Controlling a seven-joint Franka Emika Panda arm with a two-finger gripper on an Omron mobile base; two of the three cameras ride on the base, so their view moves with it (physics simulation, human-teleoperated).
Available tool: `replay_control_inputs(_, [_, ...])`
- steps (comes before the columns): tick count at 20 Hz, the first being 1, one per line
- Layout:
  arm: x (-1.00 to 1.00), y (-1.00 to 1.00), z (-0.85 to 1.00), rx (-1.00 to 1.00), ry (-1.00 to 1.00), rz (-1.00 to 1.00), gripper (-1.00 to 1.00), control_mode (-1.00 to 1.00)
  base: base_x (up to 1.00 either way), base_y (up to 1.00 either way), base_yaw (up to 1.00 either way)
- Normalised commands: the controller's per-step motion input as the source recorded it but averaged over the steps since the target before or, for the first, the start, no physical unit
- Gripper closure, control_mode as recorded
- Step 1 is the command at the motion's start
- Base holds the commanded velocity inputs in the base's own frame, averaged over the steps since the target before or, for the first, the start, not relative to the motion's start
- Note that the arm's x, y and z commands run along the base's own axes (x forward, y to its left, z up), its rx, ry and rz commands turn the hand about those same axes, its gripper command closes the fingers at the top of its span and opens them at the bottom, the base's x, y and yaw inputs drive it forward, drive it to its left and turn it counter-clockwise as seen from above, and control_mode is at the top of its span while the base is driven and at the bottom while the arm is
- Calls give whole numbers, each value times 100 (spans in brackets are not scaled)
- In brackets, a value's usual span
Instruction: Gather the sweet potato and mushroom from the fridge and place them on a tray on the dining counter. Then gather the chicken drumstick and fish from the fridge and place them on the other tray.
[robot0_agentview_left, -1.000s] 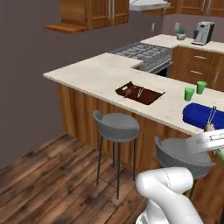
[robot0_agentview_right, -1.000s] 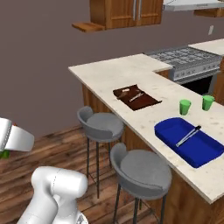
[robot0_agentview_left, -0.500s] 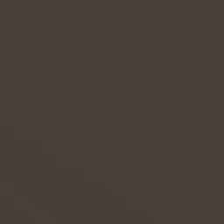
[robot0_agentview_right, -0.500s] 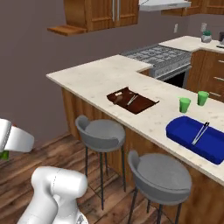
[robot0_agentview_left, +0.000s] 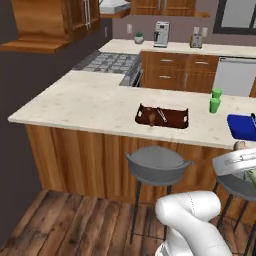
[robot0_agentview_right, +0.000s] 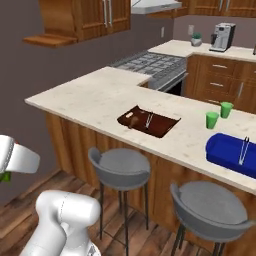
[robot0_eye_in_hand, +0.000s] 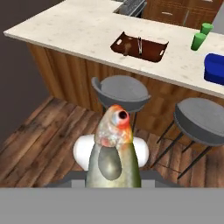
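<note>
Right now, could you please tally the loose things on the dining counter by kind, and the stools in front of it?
Trays: 2, brown tray and blue tray
Green cups: 2
Stools: 2
Tongs: 2
Chicken drumstick: 1
Total: 9

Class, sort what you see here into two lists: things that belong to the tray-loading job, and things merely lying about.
Belong to the job:
fish, held in the gripper
brown tray
blue tray
dining counter

Lying about:
two green cups
stools
coffee machine
stove

Two green cups (robot0_agentview_right: 218, 115) stand near the blue tray; grey stools (robot0_agentview_right: 122, 163) below.
</note>
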Motion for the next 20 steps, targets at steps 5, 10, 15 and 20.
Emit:
replay_control_inputs(5, [0,0,0,0,0,0,100,100,46,54,-44])
replay_control_inputs(10, [0,0,0,0,0,0,100,100,60,30,-45])
replay_control_inputs(15, [0,0,0,0,0,0,100,100,60,28,-46])
replay_control_inputs(20, [0,0,0,0,0,0,100,100,68,34,-41])
